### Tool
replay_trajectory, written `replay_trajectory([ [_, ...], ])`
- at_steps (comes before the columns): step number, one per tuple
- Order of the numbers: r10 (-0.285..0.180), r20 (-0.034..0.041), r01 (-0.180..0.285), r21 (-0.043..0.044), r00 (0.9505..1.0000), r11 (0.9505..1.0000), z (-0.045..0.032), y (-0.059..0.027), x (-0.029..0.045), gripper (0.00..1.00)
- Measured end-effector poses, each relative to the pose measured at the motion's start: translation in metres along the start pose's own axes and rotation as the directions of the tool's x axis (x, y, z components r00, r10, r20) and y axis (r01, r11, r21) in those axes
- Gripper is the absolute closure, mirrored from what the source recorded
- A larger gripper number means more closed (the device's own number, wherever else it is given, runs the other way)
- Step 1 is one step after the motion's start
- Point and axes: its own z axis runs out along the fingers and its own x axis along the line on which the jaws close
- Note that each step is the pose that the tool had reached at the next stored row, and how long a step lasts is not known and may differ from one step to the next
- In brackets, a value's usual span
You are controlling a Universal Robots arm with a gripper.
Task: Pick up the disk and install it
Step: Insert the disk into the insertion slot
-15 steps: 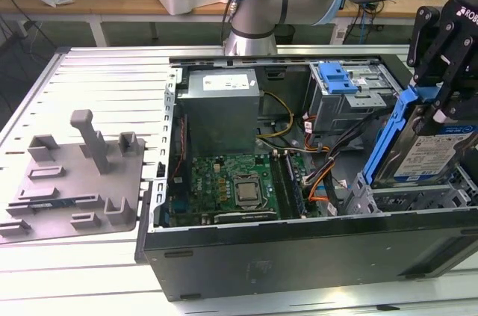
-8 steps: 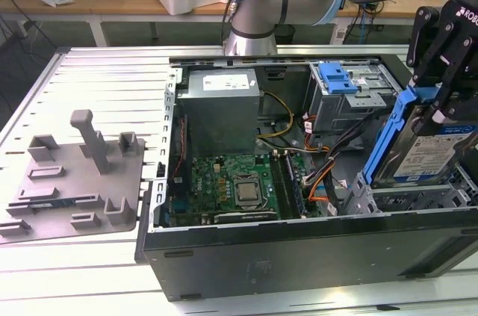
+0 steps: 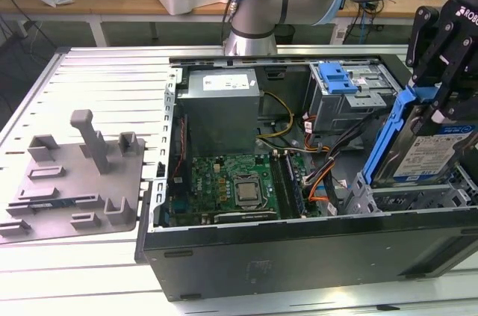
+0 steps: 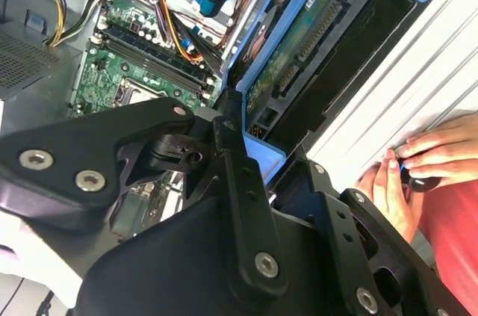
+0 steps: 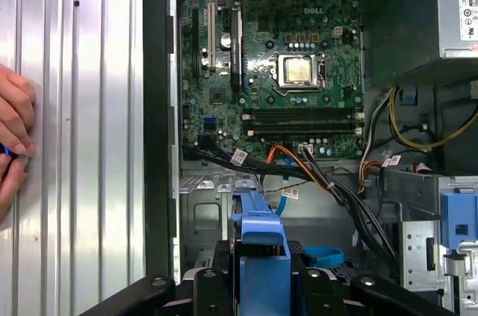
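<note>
Blue-framed disk [image 3: 427, 155] upright within the gripper [image 3: 438, 109]

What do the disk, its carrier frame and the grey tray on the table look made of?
The disk: seemingly bare metal, dull silver face, with a glossy white-and-blue label. The carrier frame: blue plastic, judging by its moulded, evenly coloured look. The grey tray: probably matte plastic, with moulded posts.

A white-and-blue label on the disk [image 3: 424, 158], at the exterior view's right, carries dark print too small to read. White letters mark the black body of the gripper [image 3: 432, 103] above it. A white printed sticker sits on the power supply [image 3: 221, 110]. In the first wrist view, white lettering stands on the motherboard [image 5: 299, 25], and small white tags hang on the cables [image 5: 321, 178].
</note>
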Motion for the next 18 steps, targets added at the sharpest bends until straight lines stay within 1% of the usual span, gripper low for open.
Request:
replay_trajectory([
  [4, 0.0, 0.0001, 0.0, 0.0, 1.0, 1.0, -0.005, 0.0003, 0.0, 0.63],
  [18, 0.0, 0.0, 0.0, 0.0, 1.0, 1.0, -0.0137, 0.0007, -0.0004, 0.63],
])
